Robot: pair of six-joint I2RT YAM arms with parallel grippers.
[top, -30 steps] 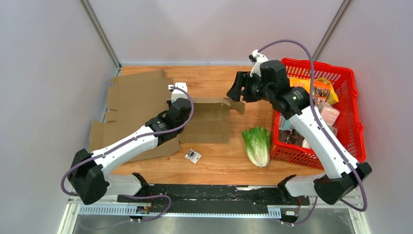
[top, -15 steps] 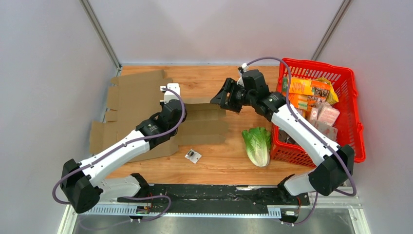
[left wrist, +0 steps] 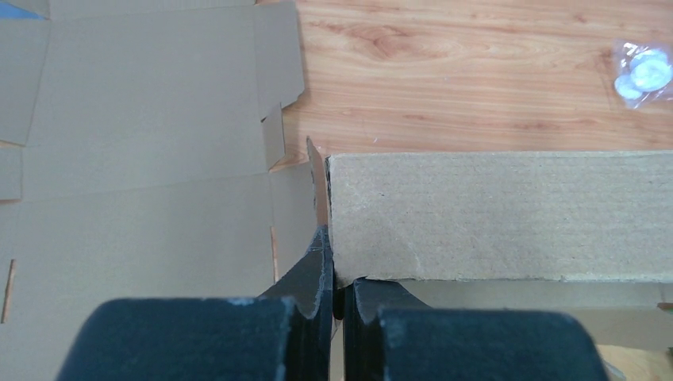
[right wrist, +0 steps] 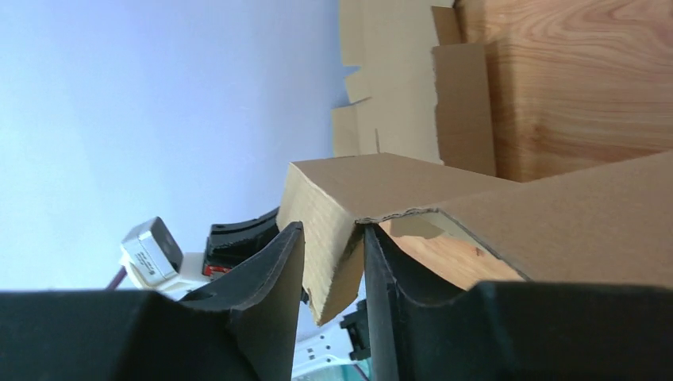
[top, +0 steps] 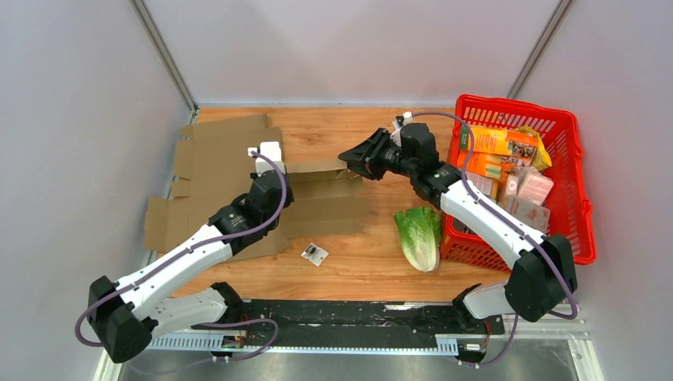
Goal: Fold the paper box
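Note:
The paper box is a brown cardboard blank, partly raised at the middle of the table. My left gripper is shut on its left edge. In the left wrist view the fingers pinch the corner of an upright panel. My right gripper is at the box's right end. Its jaws straddle a folded corner flap. The flap touches the right finger, with a sliver of space at the left finger, so the jaws are still open.
Flat cardboard sheets lie at the back left. A lettuce lies to the left of a red basket full of groceries on the right. A small clear packet lies near the front.
My right gripper has swung left and down onto the box's right flap, and its jaws have narrowed. My left arm has drawn the box slightly left while staying shut.

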